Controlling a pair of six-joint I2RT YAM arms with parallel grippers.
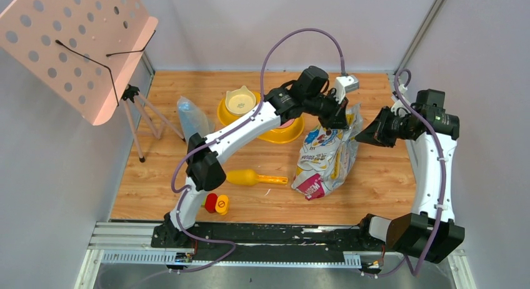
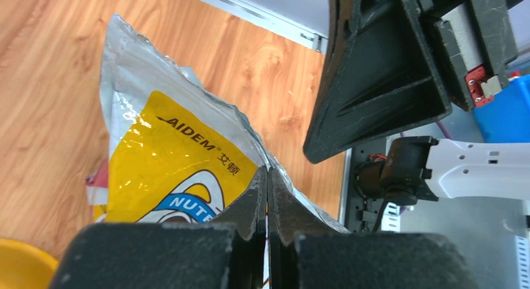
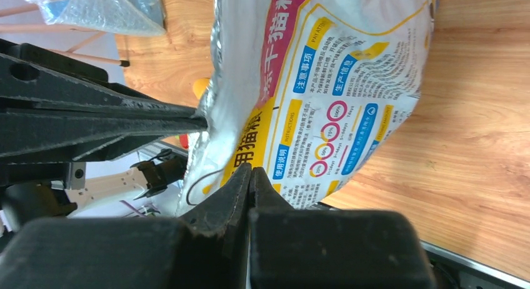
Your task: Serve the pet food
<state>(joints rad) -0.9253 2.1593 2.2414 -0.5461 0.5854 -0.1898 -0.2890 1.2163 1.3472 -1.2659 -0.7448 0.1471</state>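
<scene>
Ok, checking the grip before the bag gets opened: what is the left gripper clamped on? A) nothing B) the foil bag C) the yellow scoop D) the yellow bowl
B: the wrist views show the left gripper shut on an edge of the foil bag.

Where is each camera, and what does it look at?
Top: above and behind, looking down at the table; both arms show.
Left wrist: behind the left gripper, facing the bag it pinches.
Right wrist: behind the right gripper, facing the bag's printed side.
Shared: both wrists see the bag.
</scene>
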